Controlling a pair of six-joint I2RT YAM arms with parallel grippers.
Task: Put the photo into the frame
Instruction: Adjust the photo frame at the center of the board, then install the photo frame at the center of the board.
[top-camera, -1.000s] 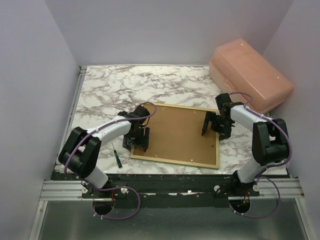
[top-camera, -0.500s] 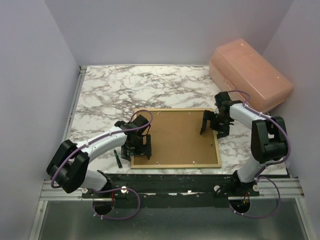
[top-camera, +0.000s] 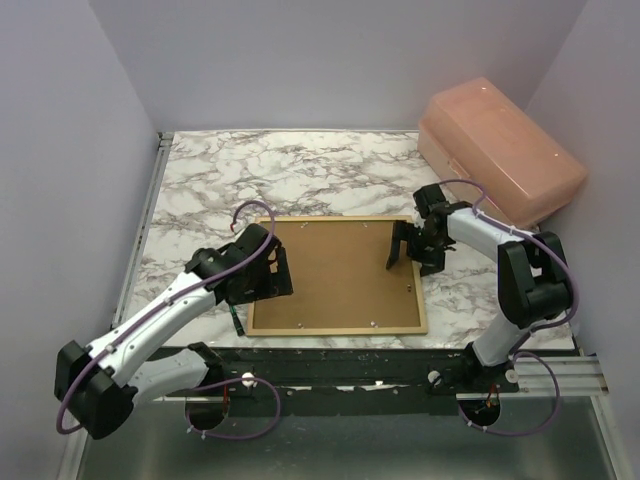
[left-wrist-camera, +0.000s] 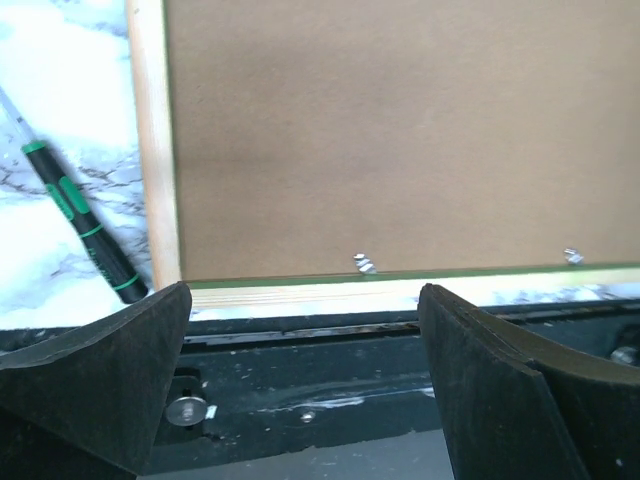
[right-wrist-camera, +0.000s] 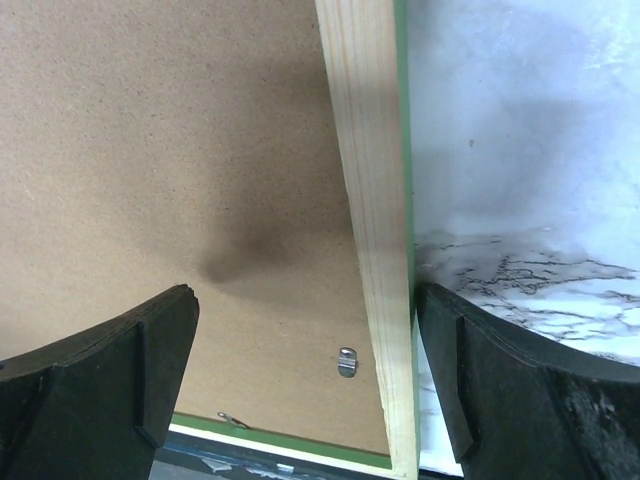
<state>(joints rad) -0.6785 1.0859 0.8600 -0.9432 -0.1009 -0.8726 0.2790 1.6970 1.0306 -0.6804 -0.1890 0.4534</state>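
Lying face down toward the 6 o'clock side of the table top (top-camera: 260, 175), the frame (top-camera: 340, 328) is seen with its pale, straight-grained wood back uppermost. A thin bright green strip is shown along its rails in both wrist views. The opening is filled by a flat brown backing board (top-camera: 335, 272) of matt, finely speckled fibre. Small bright metal tabs (left-wrist-camera: 364, 263) are noted at the board's edge beside the rails. The photo is not visible in any view, and whether it lies under the board cannot be told.

The left gripper (top-camera: 268, 278) is placed over the frame's 9 o'clock rail, with its black fingers spread wide and nothing held. The right gripper (top-camera: 400, 248) is placed at the frame's 3 o'clock rail. Its fingers are likewise wide apart and empty, and the wooden rail is seen between them from the wrist.

A slim black screwdriver (top-camera: 236, 318) with green bands is found on the table just outside the frame's 8 o'clock corner. A rounded, translucent salmon-pink plastic box (top-camera: 500, 150) is set at the table's 2 o'clock corner.

The table top is finished in glossy white marble pattern with grey-brown veining. It is enclosed on three sides by plain lilac walls (top-camera: 300, 60). The arm bases are bolted to a ribbed aluminium rail (top-camera: 560, 375) at 6 o'clock.
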